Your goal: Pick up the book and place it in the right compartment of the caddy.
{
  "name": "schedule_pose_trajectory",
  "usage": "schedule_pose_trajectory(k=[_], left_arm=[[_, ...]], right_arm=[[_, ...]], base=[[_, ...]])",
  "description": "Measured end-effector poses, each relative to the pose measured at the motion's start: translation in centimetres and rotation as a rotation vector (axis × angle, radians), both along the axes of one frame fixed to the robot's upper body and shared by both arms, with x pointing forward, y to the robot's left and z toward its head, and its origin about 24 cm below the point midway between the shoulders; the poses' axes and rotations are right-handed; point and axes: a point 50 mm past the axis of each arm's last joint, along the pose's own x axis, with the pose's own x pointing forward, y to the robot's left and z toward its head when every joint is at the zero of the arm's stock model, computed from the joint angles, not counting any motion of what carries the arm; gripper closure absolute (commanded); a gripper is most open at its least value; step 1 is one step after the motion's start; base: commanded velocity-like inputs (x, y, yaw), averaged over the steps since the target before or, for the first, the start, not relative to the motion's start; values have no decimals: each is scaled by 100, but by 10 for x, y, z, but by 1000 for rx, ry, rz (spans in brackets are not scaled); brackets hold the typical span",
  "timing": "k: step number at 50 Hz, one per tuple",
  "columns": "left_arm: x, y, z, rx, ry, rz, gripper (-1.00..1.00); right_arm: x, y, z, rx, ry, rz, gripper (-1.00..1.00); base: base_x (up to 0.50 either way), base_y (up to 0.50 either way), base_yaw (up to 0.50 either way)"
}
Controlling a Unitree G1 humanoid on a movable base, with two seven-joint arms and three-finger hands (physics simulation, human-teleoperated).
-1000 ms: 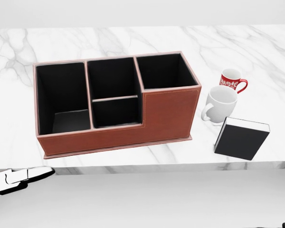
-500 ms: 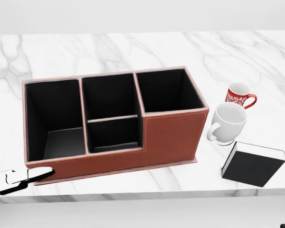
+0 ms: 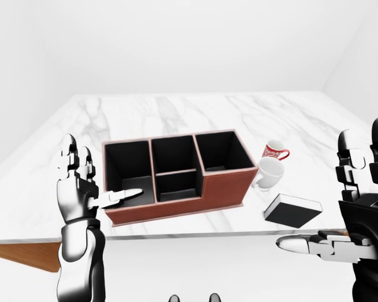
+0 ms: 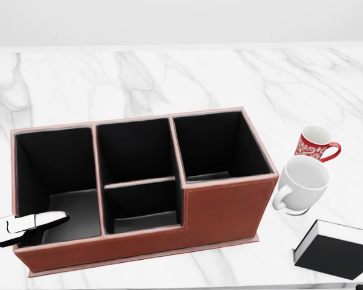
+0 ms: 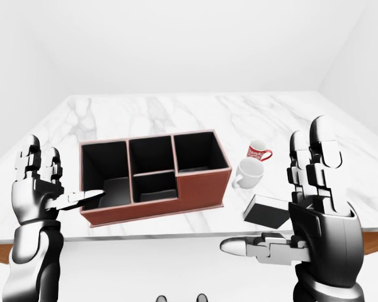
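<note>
No writing can be read anywhere; the red mug point(image 4: 315, 144) carries only a white pattern. The book point(image 4: 337, 249), black-covered, stands upright on the marble table point(image 4: 169, 78) at about four o'clock from the caddy point(image 4: 139, 193) in the head view, near the white mug point(image 4: 305, 181) and apart from both hands. The left hand point(image 3: 82, 189) is raised upright, fingers spread and released, thumb reaching over the caddy's left end. The right hand point(image 5: 315, 207) is likewise upright and unclenched, holding nothing, thumb pointing toward nine o'clock.
</note>
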Motion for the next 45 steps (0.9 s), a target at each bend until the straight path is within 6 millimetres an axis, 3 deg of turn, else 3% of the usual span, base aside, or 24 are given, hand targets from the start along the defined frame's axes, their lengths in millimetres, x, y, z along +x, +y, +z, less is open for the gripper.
schedule_pose_trajectory(k=[13, 30, 45], left_arm=[[0, -1, 0, 0, 1, -1, -100], [0, -1, -1, 3, 3, 1, -100], [0, -2, 0, 5, 2, 0, -100]], right_arm=[[1, 2, -2, -37, 25, 2, -100], [8, 12, -4, -348, 140, 32, -100], [7, -5, -22, -549, 378, -78, -100]], base=[[16, 0, 0], [0, 0, 0], [0, 0, 0]])
